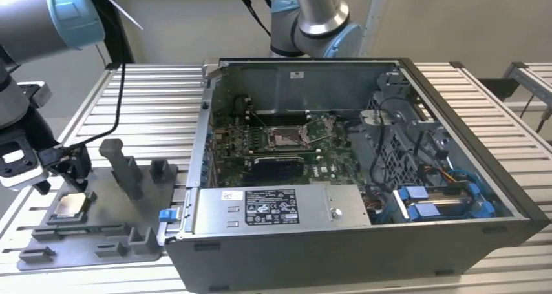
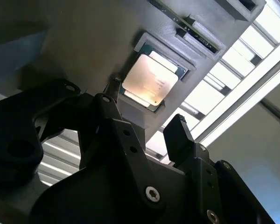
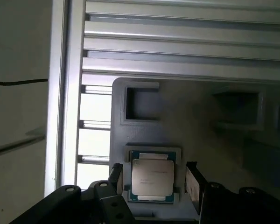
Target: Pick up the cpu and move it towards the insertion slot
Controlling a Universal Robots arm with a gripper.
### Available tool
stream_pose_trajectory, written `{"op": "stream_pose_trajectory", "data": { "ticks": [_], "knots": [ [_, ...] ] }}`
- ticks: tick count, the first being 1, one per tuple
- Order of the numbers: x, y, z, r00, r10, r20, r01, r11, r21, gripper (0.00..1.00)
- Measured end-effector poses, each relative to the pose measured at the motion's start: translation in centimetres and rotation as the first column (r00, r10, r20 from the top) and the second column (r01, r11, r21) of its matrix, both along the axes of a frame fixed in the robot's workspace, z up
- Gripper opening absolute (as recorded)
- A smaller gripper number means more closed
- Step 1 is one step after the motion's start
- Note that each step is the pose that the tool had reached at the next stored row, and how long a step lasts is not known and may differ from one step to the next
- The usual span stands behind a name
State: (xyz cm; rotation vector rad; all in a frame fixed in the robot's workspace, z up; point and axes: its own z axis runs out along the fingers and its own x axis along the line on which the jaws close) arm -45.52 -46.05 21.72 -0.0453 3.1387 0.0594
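My claw (image 1: 61, 179) hangs low over the grey tray (image 1: 103, 241) at the exterior view's left, on the slatted metal table (image 1: 155, 113). It is open and holds nothing. The cpu (image 1: 71, 205) lies flat in a shallow square recess of that tray, pale silvery top up, just below my fingertips.

In the first wrist view the cpu (image 3: 152, 179) sits between my 2 fingers (image 3: 192, 183), 1 on either side of it, with a narrow strip of tray showing between each finger and the chip's edge, so neither finger touches it. The tray (image 3: 200, 135) spreads out past the chip with 2 empty rectangular pockets in it, and the table's slats (image 3: 177, 42) run beyond. In the second wrist view the claw (image 2: 144, 110) is seen from behind its black linkage, and the cpu (image 2: 150, 81) glows pale in its recess ahead of the fingertips. How far above the chip my fingertips stand I cannot tell.

The insertion slot (image 1: 286, 137) is well apart from the chip, toward the exterior view's right, inside the open computer case (image 1: 362, 249). It lies on the green circuit board (image 1: 324, 168), its metal frame and wire levers around a brownish centre. A tall grey post (image 1: 121, 168) rises from the tray between my claw and the case.
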Motion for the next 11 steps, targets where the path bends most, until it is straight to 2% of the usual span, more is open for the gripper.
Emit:
{"op": "stream_pose_trajectory", "data": {
  "ticks": [5, 11],
  "knots": [
    [-0.01, -0.35, -0.5, 0.9999, -0.014, 0.0001, 0.014, 0.9999, 0.0001, 1.0],
    [-0.02, -0.48, -1.13, 0.9999, -0.014, 0.0, 0.014, 0.9999, 0.0007, 1.0]
  ]
}}
